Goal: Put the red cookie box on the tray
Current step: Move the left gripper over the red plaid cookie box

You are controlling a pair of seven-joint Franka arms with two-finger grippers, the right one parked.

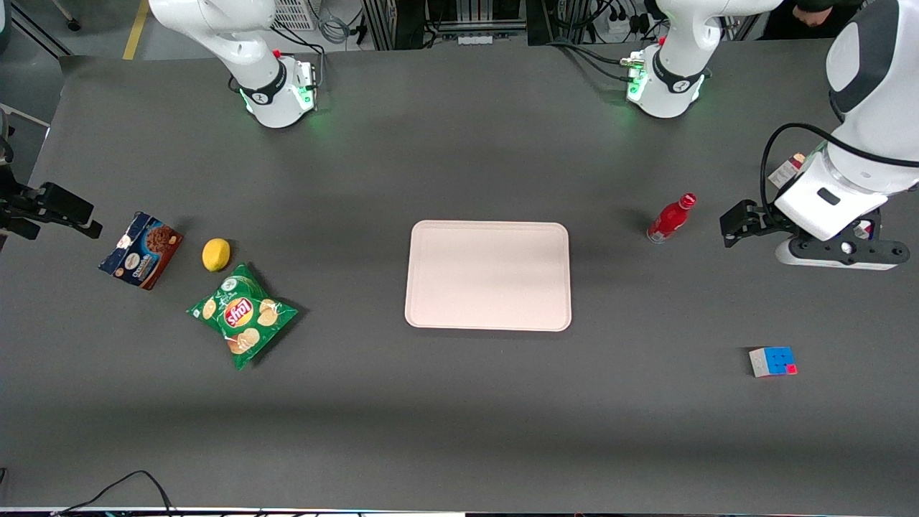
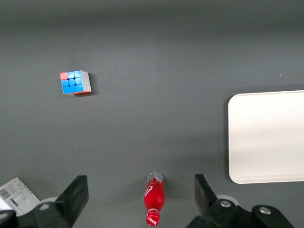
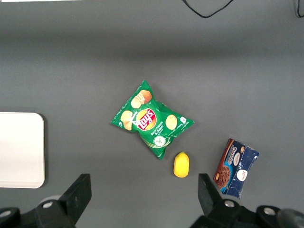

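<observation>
The pale pink tray (image 1: pixel 488 276) lies flat at the table's middle; it also shows in the left wrist view (image 2: pixel 266 137). The red cookie box (image 1: pixel 786 171) is mostly hidden under the working arm; only a white printed end with a bit of red shows, and a white corner with a barcode shows in the left wrist view (image 2: pixel 14 194). My left gripper (image 1: pixel 840 248) hangs above the table at the working arm's end, over the box. Its fingers are wide open and empty (image 2: pixel 139 183).
A small red bottle (image 1: pixel 671 217) stands between the tray and the gripper and shows between the fingers (image 2: pixel 154 204). A puzzle cube (image 1: pixel 772 361) lies nearer the front camera. A chips bag (image 1: pixel 243 314), a lemon (image 1: pixel 216 254) and a blue-and-brown cookie box (image 1: pixel 141 250) lie toward the parked arm's end.
</observation>
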